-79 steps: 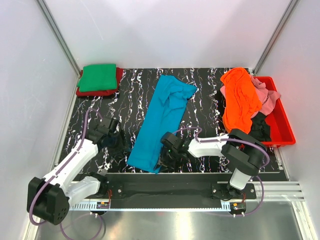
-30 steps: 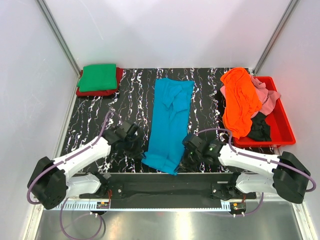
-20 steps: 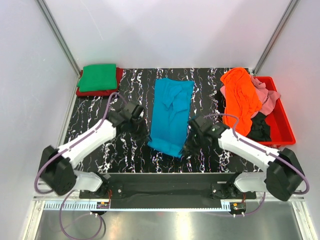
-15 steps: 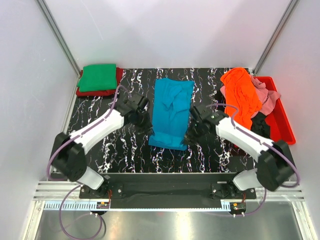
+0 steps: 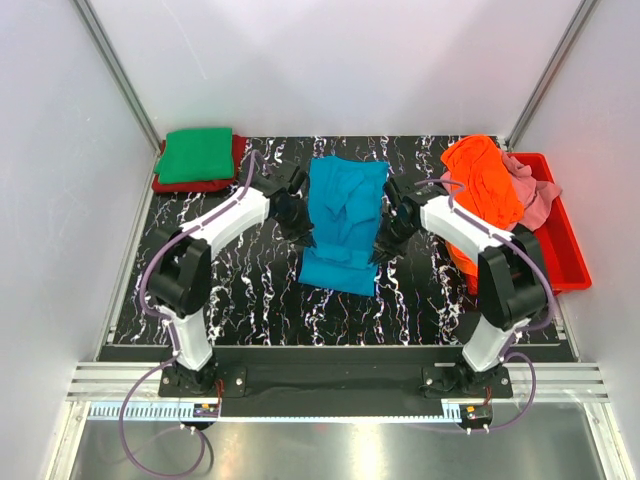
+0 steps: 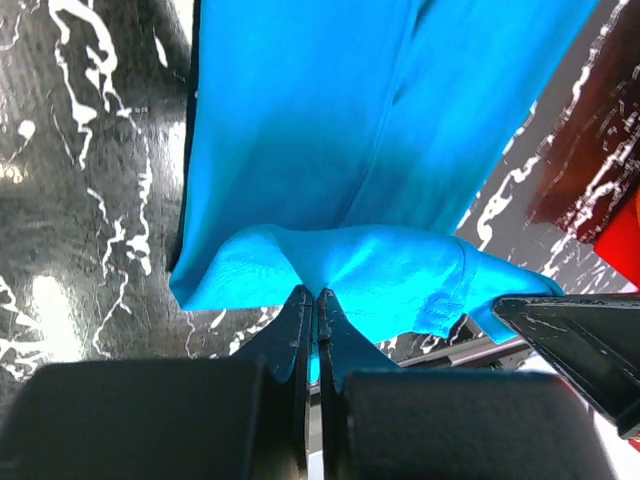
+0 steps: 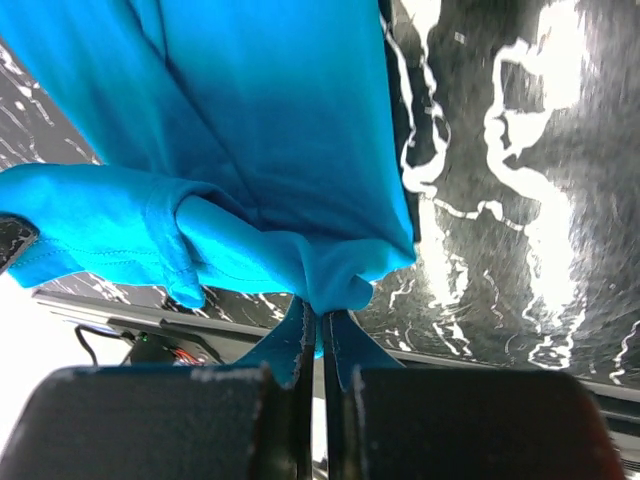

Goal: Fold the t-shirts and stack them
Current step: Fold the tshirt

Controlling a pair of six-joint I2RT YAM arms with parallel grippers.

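Left hand, right hand each pinching near corner of blue shirt at middle of table. Hem moving farther back than moment ago, halving fold still far from closed.

The top camera is looking steeply down over the whole tabletop; both wrist cameras are looking close-up (from opposite sides) at the same teal t-shirt.
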